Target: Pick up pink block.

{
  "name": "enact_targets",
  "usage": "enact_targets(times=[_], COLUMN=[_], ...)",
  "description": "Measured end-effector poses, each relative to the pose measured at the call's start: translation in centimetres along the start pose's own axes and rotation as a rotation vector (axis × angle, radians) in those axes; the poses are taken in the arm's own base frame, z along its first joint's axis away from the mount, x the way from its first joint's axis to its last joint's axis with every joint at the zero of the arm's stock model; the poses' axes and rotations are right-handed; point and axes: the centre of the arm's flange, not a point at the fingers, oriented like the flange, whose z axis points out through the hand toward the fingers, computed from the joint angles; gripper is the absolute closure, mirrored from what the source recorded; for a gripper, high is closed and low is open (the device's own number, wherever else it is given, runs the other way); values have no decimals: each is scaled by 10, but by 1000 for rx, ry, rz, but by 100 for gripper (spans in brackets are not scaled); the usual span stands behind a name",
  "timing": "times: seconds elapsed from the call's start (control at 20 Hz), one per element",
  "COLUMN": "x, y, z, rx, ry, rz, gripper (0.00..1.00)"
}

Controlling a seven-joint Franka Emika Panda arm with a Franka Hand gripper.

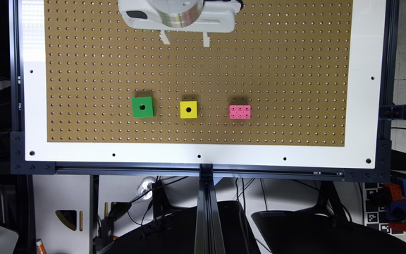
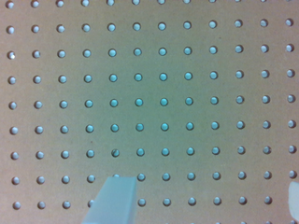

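The pink block (image 1: 240,112), a small studded brick, lies flat on the brown pegboard (image 1: 277,70) toward the exterior view's right. My gripper (image 1: 185,38) hangs over the board's far part, well away from the block and to the exterior view's left of it. In the wrist view the gripper (image 2: 203,205) is open: one pale finger (image 2: 114,200) and the edge of the other (image 2: 294,200) stand wide apart over bare pegboard (image 2: 163,93), with nothing between them.
A yellow cube (image 1: 188,109) and a green cube (image 1: 142,107), each with a centre hole, sit in a row with the pink block, to its left in the exterior view. A white border (image 1: 203,151) and a dark frame rail (image 1: 203,171) surround the board.
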Motion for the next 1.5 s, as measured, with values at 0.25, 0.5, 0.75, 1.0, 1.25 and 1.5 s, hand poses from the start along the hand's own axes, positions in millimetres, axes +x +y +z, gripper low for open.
enact_targets(times=[0.25,0.5,0.75,1.0,1.25,1.5], x=[-1,-3,6,11,0,-1], y=[-18,-62,-97,-107,-139,-171], z=[-8,-9,1,3,-2,3], rx=[15,28,37,44,68,87], ry=[15,21,10,10,11,1], rz=[-14,-23,-29,-32,-32,-31], gripper=[0,0,0,0,0,0])
